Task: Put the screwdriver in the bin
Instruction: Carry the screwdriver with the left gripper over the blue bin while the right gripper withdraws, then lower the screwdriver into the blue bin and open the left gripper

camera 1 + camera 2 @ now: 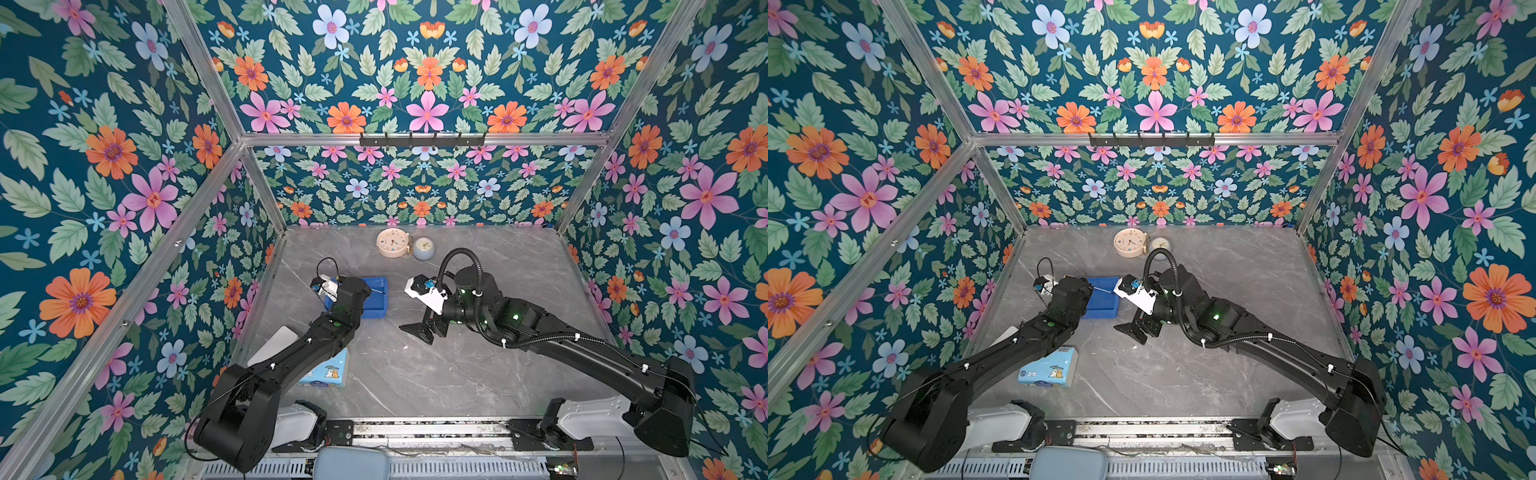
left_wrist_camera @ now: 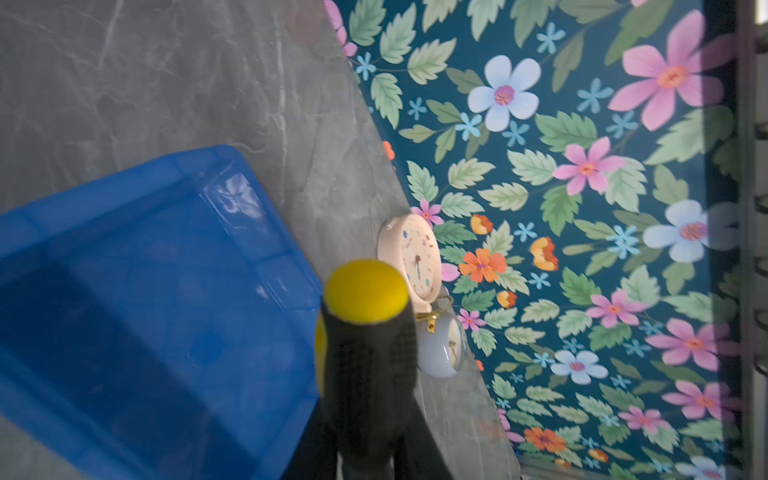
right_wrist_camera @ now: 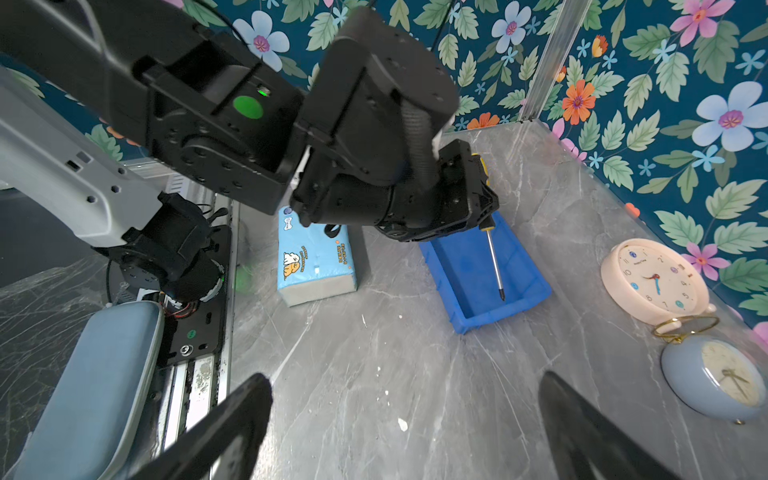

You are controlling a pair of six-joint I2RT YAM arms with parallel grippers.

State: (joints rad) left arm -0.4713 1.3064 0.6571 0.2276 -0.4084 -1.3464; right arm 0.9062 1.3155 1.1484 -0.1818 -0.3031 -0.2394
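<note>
1. Centrally, the jaws of the left arm (image 3: 208, 116) are pressed together on the handle of the screwdriver (image 3: 494, 262). In the right wrist view this grip sits right of centre, directly above the bin (image 3: 498, 316).
2. Screwdriver: a rounded yellow end cap tops a black, finely textured handle with a yellow stripe, filling the lower centre of the left wrist view. A thin, straight, bright metal shaft with a dark tip slopes down from the handle into the bin's hollow. Whether the tip touches the bin floor cannot be told.
3. Bin: shallow, rectangular, glossy bright blue plastic with a raised rim and rounded inner corners. It rests on the tabletop (image 3: 374, 374), left of centre in both top views.
4. Jaws of the right arm (image 1: 582, 345): spread wide apart, gripping and touching nothing. Their flat black fingers (image 3: 232, 424) enter from the lower edge of the right wrist view, above bare tabletop. In both top views they sit at centre frame, just right of the bin.
5. Tabletop: smooth grey stone-look surface with pale veins.
6. Surroundings: a soft, light-blue tissue pack (image 3: 316, 262) lies lower left of the bin in a top view. A round cream clock (image 3: 652, 282) and a smaller pale-blue clock (image 3: 715, 378) with a gold loop stand side by side at the floral back wall (image 1: 424, 183).
</note>
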